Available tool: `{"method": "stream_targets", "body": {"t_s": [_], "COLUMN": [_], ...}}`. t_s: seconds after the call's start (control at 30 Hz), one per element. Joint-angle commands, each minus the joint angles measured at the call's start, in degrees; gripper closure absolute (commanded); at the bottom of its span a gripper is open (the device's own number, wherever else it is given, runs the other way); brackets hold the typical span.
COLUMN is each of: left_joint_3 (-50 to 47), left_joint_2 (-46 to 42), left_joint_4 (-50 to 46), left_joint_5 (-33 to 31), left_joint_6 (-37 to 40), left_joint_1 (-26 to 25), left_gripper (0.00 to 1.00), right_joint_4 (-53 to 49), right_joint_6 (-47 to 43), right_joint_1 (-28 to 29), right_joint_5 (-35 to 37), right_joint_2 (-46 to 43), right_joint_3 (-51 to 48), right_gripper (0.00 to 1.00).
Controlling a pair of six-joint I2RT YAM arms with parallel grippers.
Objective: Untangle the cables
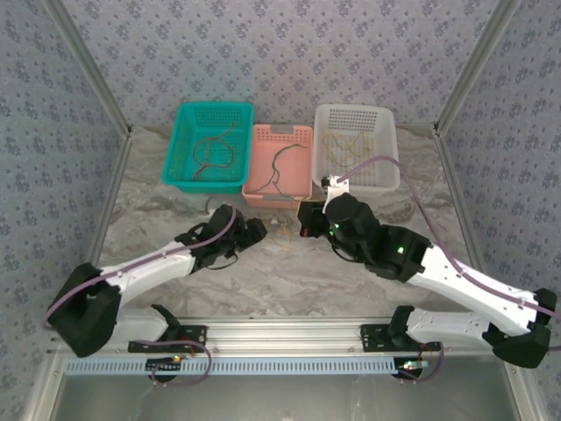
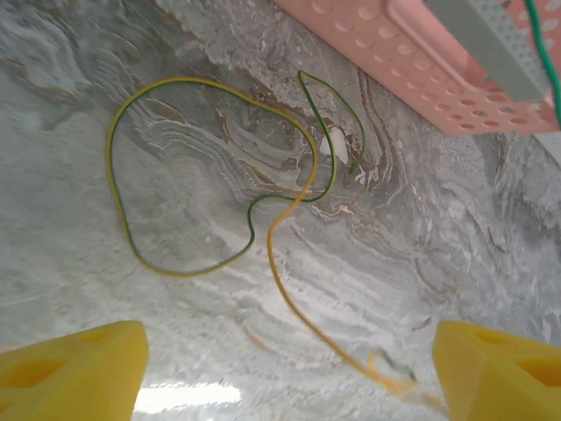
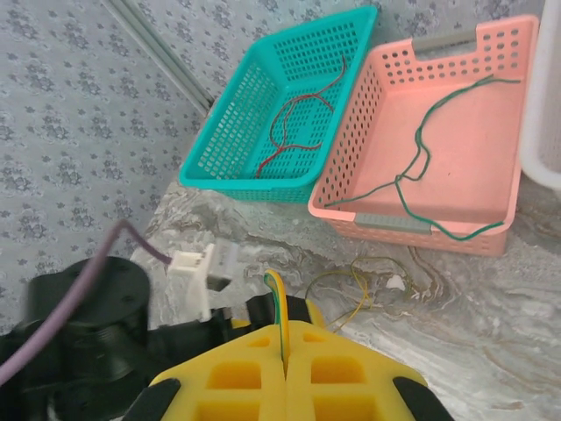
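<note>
Ahead of the gaping, empty left pincer (image 2: pixel 289 375), cables (image 2: pixel 296 198) lie crossed; right pincer (image 3: pixel 282 342) clamps a yellow cable (image 3: pixel 278 294) (others already sorted into baskets (image 3: pixel 351 167)).

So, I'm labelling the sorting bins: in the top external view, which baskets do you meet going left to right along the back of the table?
teal basket → pink basket → white basket

open table (image 1: pixel 289 281) in front; pink basket (image 1: pixel 280 132) crowds close behind the cables (image 1: pixel 282 230).
</note>
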Motion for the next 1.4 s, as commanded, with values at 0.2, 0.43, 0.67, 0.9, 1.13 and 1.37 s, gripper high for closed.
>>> {"method": "stream_targets", "body": {"t_s": [0.2, 0.43, 0.67, 0.9, 1.13, 1.37], "left_joint_3": [6.32, 6.65, 9.11, 6.77, 12.81, 13.56], "left_joint_2": [15.61, 16.94, 5.06, 2.84, 10.23, 15.26], "left_joint_4": [12.72, 6.86, -12.41, -10.27, -8.41, -4.44], "left_joint_5": [0.67, -8.05, -24.16, -19.59, -9.72, -1.72], "left_joint_6": [-13.98, -17.07, -11.64, -1.00, 20.78, 16.87], "left_joint_1": [-2.87, -5.24, -11.87, -12.25, -12.08, -12.33], "left_gripper": [0.13, 0.20, 0.20, 0.66, 0.70, 0.64], "right_joint_4": [-5.50, -8.62, -11.53, -13.99, -16.89, -17.09], "right_joint_6": [-3.40, -3.98, -4.10, -3.98, -4.34, -6.67], "right_joint_1": [-1.35, -2.14, -7.28, -12.07, -20.27, -28.19], "right_joint_5": [-2.55, -1.21, -4.30, -7.98, -15.83, -22.48], "right_joint_2": [-5.43, -8.36, -10.32, -11.51, -12.43, -12.62], "right_joint_3": [2.67, 3.11, 3.08, 3.04, 2.64, 0.77], "right_gripper": [1.00, 1.00, 1.00, 1.00, 1.00, 1.00]}}
